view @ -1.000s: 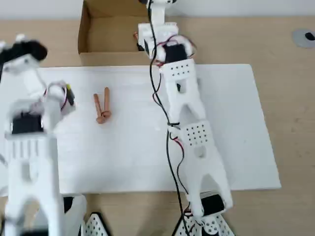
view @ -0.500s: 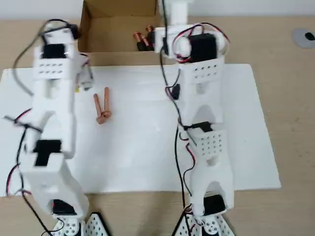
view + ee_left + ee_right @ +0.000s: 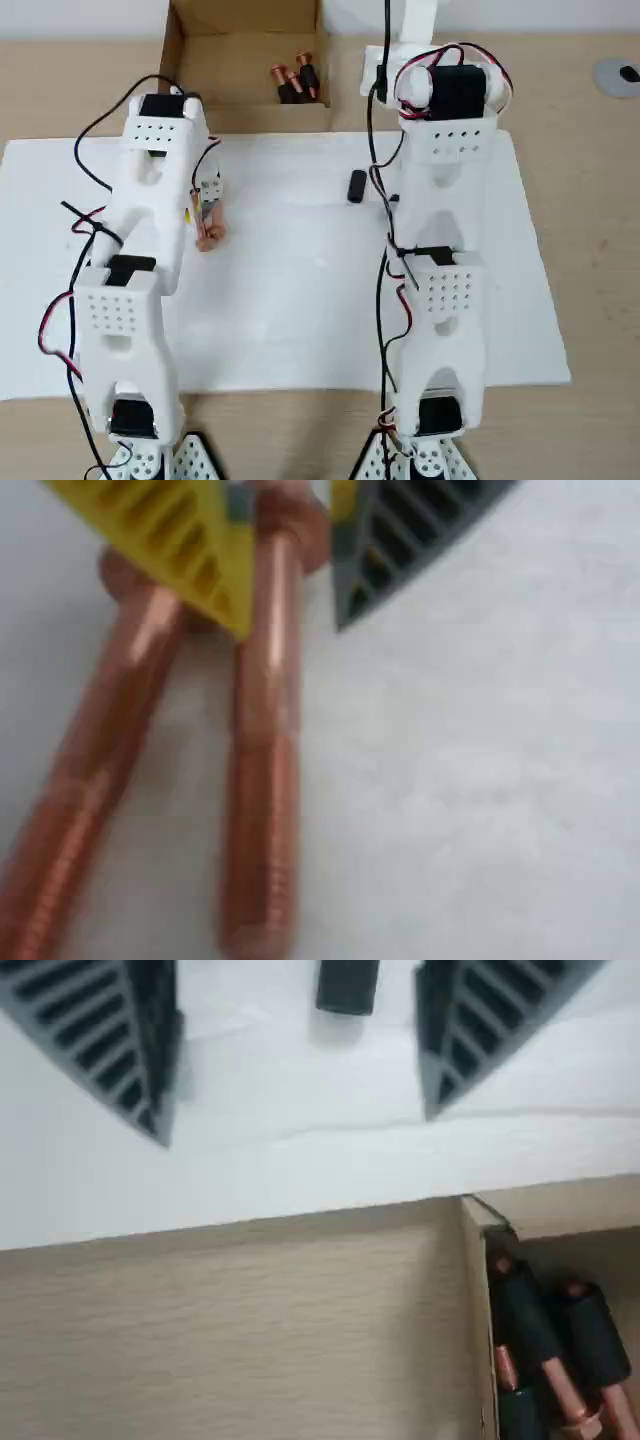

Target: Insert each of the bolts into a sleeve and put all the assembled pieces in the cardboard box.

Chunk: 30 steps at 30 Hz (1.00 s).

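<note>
Left fingers (image 3: 190,540), parted and empty, straddle one of two adjacent bolts (image 3: 210,232) on the table's left half; closing may drag its neighbour. Right fingers (image 3: 100,1030), wide open, empty, hang near the far-edge sleeve (image 3: 357,186)

No writing, number, label or sign can be read on the cardboard box (image 3: 225,60), the bolts (image 3: 265,760) or the white board (image 3: 300,300).
</note>
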Available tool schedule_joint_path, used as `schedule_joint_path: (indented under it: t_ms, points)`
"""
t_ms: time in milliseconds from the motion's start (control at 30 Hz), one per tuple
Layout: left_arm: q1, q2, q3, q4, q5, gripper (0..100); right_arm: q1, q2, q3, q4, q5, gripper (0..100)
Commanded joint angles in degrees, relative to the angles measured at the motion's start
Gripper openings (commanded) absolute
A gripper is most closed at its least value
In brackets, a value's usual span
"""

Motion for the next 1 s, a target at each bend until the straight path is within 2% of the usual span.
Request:
schedule_joint_path:
  t_ms: [0, 333, 467, 600, 733, 833, 967]
  points:
    - [0.1, 1.1, -3.1, -0.6, 1.9, 6, 1.1, -7.4, -1.7, 0.9, -0.5, 19.6]
    - [0.4, 5.5, -1.6, -1.5, 3.3, 6, 1.3, -8.9, 0.2, 0.9, -0.5, 19.6]
    - [0.4, 7.6, -0.4, -1.5, 3.0, 1, 1.3, -9.0, 3.5, 0.9, -0.5, 19.6]
    - [0.4, 6.7, -2.7, -1.1, 2.4, 1, 1.3, -9.0, 5.0, 0.9, -0.5, 19.6]
    - [0.7, 1.8, -14.2, 3.0, -5.2, 1, 1.2, -9.0, 5.1, 0.9, -0.5, 19.6]
    - [2.0, -2.9, -23.3, 6.3, -17.1, 1, 1.2, -9.0, 5.1, 0.9, -0.5, 19.6]
    - [2.8, -12.9, -20.7, 6.4, -35.8, 1, 0.8, -9.0, 5.1, 0.9, -0.5, 19.6]
